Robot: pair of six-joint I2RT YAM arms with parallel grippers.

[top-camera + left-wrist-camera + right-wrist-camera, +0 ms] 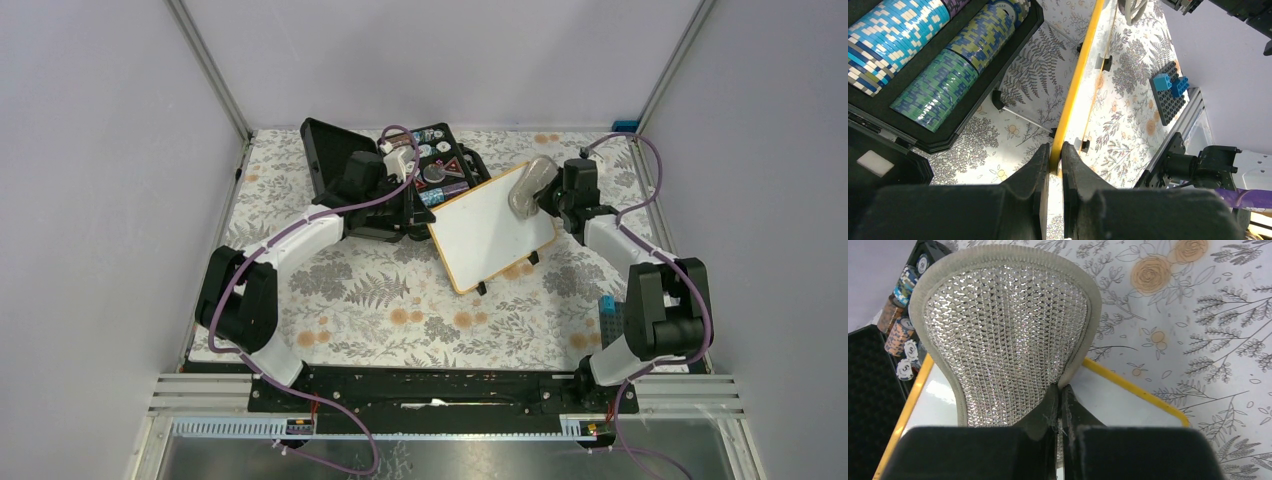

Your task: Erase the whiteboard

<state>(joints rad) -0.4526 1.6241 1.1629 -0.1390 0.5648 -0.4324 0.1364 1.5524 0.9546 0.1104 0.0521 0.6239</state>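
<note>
Whiteboard [495,228] edge pinched by left end effector [1055,151]; right end effector [1061,401] clamps glittery sponge [1003,335].

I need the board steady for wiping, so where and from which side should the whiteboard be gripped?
Probably its thin yellow frame edge, from the left: the whiteboard is a flat thin panel, so only the rim suits a pinch. The left gripper pinches there, leaving the face free.

The left arm [300,235] reaches from its base toward 1 o'clock, elbow folded back low. Its gripper [1055,150] pinches the whiteboard [1075,85] by its rim between both fingers. The right arm [615,245] stretches toward 11 o'clock, its gripper [1062,397] clamped on a silvery mesh pad [1008,325].
</note>
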